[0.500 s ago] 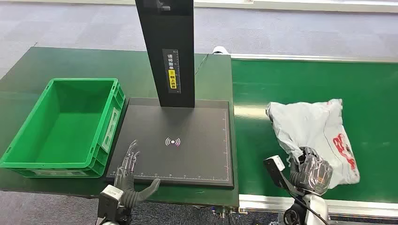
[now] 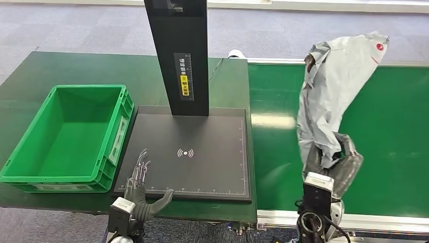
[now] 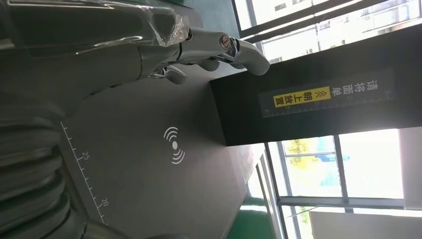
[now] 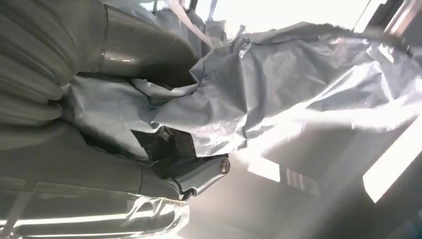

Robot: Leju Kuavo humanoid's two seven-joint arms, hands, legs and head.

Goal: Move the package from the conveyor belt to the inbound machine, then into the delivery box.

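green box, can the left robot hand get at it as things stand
Probably yes. The left robot hand is open and holds nothing, resting at the scanner pad's near edge, right beside the green box. Nothing stands between them, and the box's top is open.

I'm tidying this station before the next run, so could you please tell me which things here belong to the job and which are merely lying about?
Belongs to the job:
- crumpled grey plastic mailer package, held up by the right hand
- green conveyor belt
- black flat inbound machine pad
- empty green plastic delivery box

Lying about:
- thin black cable behind the machine
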